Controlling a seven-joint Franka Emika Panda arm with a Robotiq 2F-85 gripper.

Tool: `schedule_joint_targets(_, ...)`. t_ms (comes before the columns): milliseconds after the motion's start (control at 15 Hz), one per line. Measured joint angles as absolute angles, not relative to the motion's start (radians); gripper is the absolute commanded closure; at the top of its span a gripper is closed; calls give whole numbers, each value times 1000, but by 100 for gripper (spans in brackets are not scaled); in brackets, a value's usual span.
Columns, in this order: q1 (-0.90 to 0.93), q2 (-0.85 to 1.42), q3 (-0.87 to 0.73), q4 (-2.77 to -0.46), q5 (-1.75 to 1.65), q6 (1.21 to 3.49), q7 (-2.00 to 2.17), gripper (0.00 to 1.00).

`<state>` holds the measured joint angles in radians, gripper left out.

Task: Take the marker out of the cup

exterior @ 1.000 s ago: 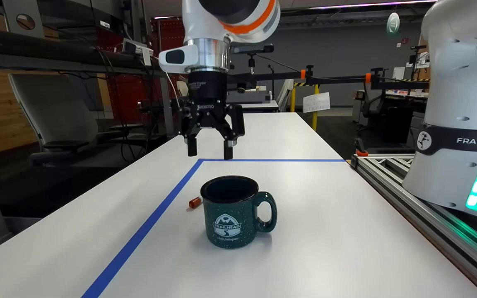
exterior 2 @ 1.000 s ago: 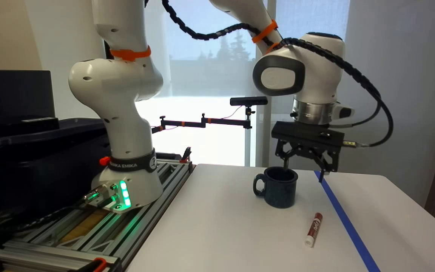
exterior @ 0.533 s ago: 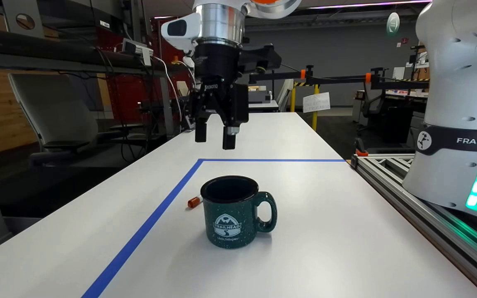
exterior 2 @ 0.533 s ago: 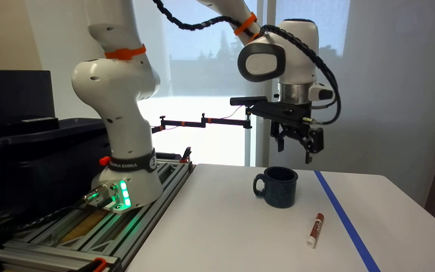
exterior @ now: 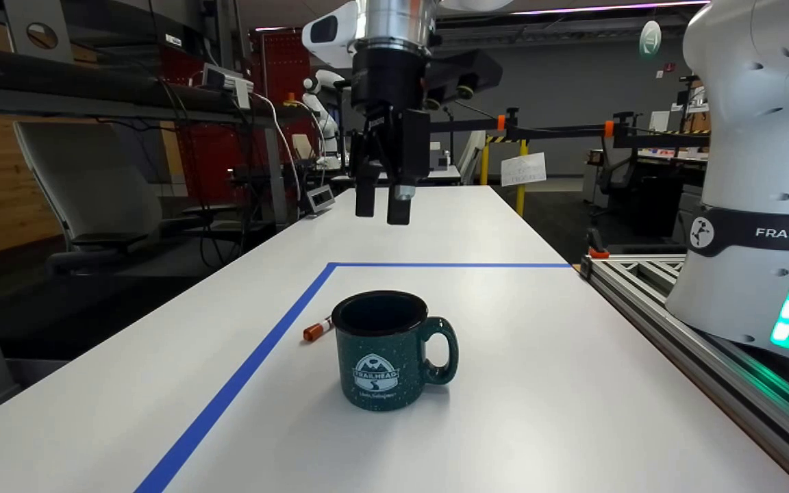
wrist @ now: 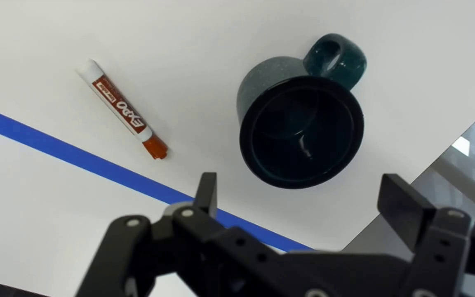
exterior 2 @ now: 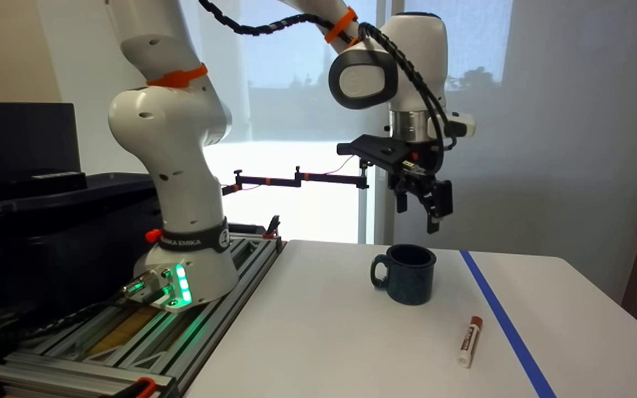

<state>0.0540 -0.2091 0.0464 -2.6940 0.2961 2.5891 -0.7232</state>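
Note:
The cup is a dark teal mug (exterior: 374, 375) standing upright on the white table, with its handle and a pale emblem; it also shows in an exterior view (exterior 2: 411, 283) and in the wrist view (wrist: 268, 84). Its inside looks empty in the wrist view. The marker, white with a red-orange cap and label (exterior 2: 469, 341), lies on the table beside the cup, apart from it. It shows whole in the wrist view (wrist: 120, 107) and partly behind the cup in an exterior view (exterior: 315, 331). My gripper (wrist: 298, 185) is open and empty, above table height near the cup (exterior: 381, 209) (exterior 2: 417, 218).
Blue tape (exterior 2: 509, 323) runs along the table past the marker and across behind the cup. The arm's base stands on a metal frame (exterior 2: 208, 331) at the table's side. A black camera bar (exterior 2: 302, 178) is mounted beyond the table.
My gripper has risen and turned, moving right in an exterior view and left in the opposite one. The marker has rolled slightly away from the cup toward the blue tape. The cup stays still.

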Motion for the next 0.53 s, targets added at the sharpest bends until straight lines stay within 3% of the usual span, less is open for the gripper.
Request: schedule_joint_targets(533,64,-201,39,-2694,296,2590,-723,0)
